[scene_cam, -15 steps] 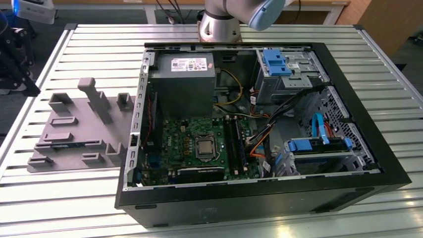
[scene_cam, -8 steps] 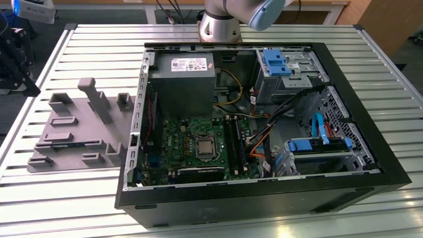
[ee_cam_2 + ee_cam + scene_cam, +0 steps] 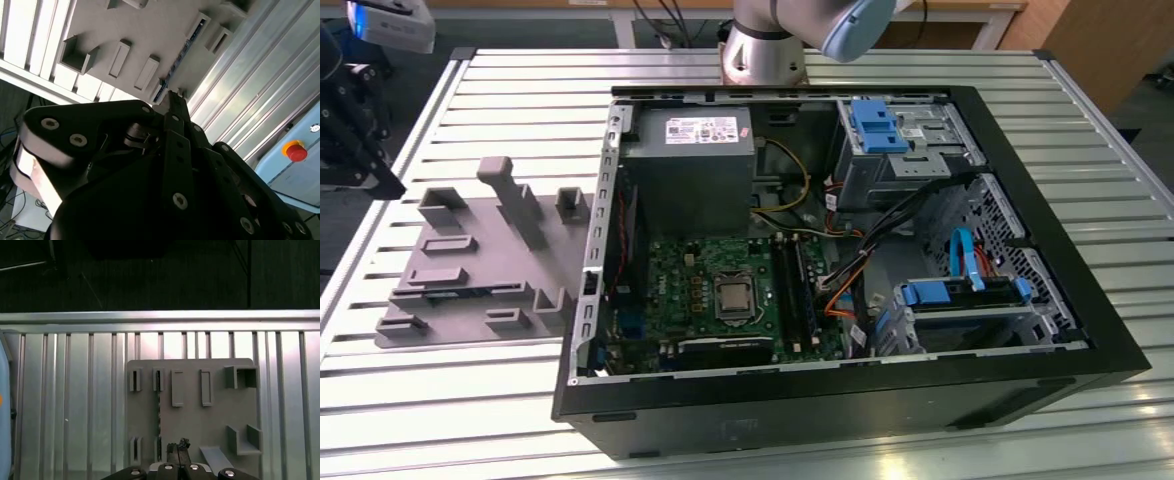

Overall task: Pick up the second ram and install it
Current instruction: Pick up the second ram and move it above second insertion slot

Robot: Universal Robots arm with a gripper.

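Seemingly pinched together, the black gripper point(image 3: 178, 446) hangs near the slim second ram point(image 3: 159, 410) in its grey holder point(image 3: 200, 426).

From my console the arm point(image 3: 761, 45) reads as a brushed silver-grey tube with thick round joints, one of them closed off by a smooth light-blue cap point(image 3: 857, 28). In both wrist views the hand point(image 3: 172, 96) point(image 3: 178, 446) is matt black throughout, built from flat, angular link plates point(image 3: 100, 125) that overlap and narrow to a slim tip, with bright round silver screws point(image 3: 180, 201) dotted along them. Beside the plates in the second wrist view I make out a pale, off-white housing point(image 3: 27, 172) with rounded edges
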